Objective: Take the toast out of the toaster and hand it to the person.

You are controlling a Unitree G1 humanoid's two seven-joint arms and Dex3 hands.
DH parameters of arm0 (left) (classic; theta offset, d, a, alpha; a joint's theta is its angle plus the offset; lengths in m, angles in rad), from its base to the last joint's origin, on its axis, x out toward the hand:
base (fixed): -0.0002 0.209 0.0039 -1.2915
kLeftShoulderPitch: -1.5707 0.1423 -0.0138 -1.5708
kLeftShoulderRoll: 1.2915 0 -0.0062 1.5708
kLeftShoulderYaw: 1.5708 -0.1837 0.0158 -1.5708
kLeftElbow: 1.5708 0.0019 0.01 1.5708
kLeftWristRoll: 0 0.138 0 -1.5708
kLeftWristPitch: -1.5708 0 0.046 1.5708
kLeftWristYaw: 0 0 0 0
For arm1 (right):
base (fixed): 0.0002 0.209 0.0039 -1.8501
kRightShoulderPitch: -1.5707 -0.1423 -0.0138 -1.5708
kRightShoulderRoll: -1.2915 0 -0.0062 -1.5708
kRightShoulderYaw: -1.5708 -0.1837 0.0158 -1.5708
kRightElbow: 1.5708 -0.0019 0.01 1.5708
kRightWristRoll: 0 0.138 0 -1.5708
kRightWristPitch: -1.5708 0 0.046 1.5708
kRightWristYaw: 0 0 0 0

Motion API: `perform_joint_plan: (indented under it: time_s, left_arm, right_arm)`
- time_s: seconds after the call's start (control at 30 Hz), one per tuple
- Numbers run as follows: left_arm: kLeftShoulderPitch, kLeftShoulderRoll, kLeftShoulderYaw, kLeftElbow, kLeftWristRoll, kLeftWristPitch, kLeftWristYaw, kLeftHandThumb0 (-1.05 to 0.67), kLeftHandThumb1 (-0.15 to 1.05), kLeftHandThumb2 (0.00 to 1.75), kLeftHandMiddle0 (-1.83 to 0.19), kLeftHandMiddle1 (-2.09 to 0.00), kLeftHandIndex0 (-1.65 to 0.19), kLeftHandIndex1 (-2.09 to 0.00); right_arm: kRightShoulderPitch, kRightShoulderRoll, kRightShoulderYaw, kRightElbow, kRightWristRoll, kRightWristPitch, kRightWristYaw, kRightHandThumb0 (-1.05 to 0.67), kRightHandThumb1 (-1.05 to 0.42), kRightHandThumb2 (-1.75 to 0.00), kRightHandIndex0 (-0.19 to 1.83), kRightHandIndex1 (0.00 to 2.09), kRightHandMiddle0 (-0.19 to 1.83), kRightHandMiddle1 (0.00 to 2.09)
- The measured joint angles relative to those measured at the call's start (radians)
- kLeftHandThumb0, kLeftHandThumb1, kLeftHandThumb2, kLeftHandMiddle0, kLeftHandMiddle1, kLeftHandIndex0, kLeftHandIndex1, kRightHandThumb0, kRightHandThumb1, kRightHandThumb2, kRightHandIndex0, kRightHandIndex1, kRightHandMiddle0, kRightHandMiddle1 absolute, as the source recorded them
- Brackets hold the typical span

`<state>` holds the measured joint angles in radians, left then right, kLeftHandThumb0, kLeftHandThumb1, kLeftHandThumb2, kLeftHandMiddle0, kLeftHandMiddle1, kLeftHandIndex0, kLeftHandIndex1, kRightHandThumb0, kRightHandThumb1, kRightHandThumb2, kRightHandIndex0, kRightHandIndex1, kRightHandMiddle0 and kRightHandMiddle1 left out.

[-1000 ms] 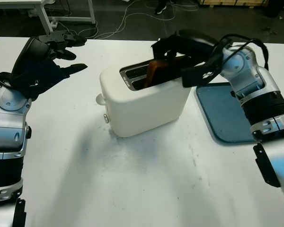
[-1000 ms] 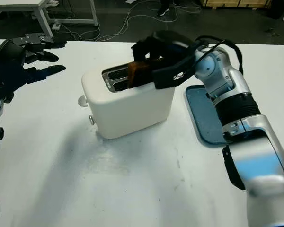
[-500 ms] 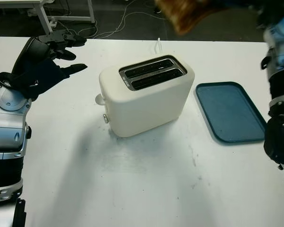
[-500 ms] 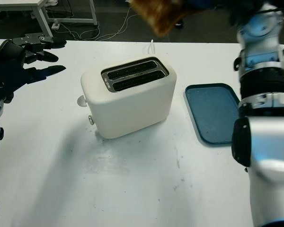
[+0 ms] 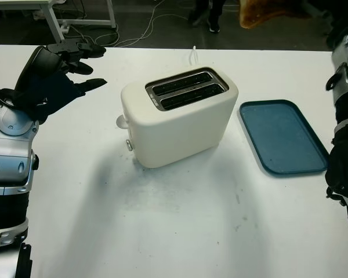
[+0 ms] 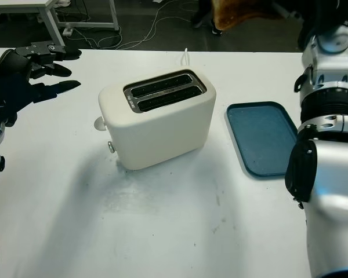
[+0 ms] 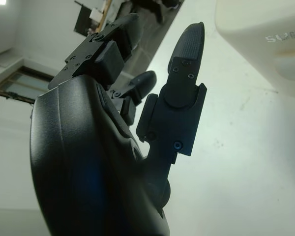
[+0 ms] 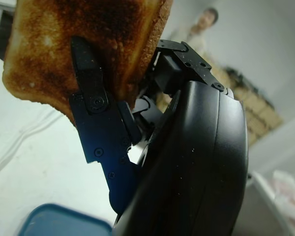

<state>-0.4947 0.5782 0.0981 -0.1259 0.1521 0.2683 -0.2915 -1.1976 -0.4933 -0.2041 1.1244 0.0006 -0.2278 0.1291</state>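
The right hand (image 8: pixel 137 147) is holding the toast (image 8: pixel 83 44). One black finger (image 8: pixel 91 98) presses on the brown face of the slice, and the other fingers are behind it, so the toast is pinched between them. The toast is up high, past the far edge of the table (image 5: pixel 180 226), and it sticks out beyond the hand, away from the robot. You can see its brown edge at the top of the head view (image 5: pixel 261 11).

A person (image 8: pixel 204 22) stands out past the hand, on the far side of the toast. So the toast is between the hand and the person. I think the next move is just to reach a bit more forward so the person can take it. The right hand is the near one for that job.

The toaster (image 5: pixel 180 116) sits below in the middle of the table, and both its slots look empty. A blue tray (image 5: pixel 284 136) lies just beside it on the right.

The left hand (image 5: pixel 52 75) is open and holds nothing. It hangs over the left side of the table, well apart from the toast.
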Motion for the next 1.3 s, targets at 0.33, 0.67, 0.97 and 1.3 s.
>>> perform_joint_plan:
  time_s: [0.33,0.67,0.97,1.3]
  left_arm:
    - [0.0,0.0,0.0,0.007,0.0,-0.008,0.0,-0.52,0.85,0.0,-0.35,-0.92,-0.55,-0.33]
    - [0.001,0.0,0.0,0.008,0.0,-0.017,0.0,-0.49,0.85,0.0,-0.34,-0.92,-0.54,-0.34]
    - [0.011,0.0,0.0,0.006,0.0,-0.017,0.0,-0.49,0.85,0.0,-0.35,-0.92,-0.54,-0.35]
    - [0.012,0.0,0.0,0.004,-0.001,-0.017,0.0,-0.47,0.85,0.0,-0.34,-0.91,-0.53,-0.35]
  right_arm:
    - [0.078,0.079,-0.056,0.061,0.057,-0.005,-0.107,0.04,-0.92,-0.48,0.69,1.75,0.15,1.54]
    - [0.114,0.119,-0.079,0.132,0.062,-0.005,-0.175,0.0,-0.92,-0.37,0.71,1.75,0.35,1.75]
    - [0.122,0.143,-0.1,0.168,0.073,0.022,-0.239,-0.1,-0.92,-0.24,0.77,1.75,0.42,1.75]
    - [0.151,0.171,-0.094,0.173,0.064,0.029,-0.238,-0.11,-0.92,-0.22,0.87,1.75,0.47,1.75]
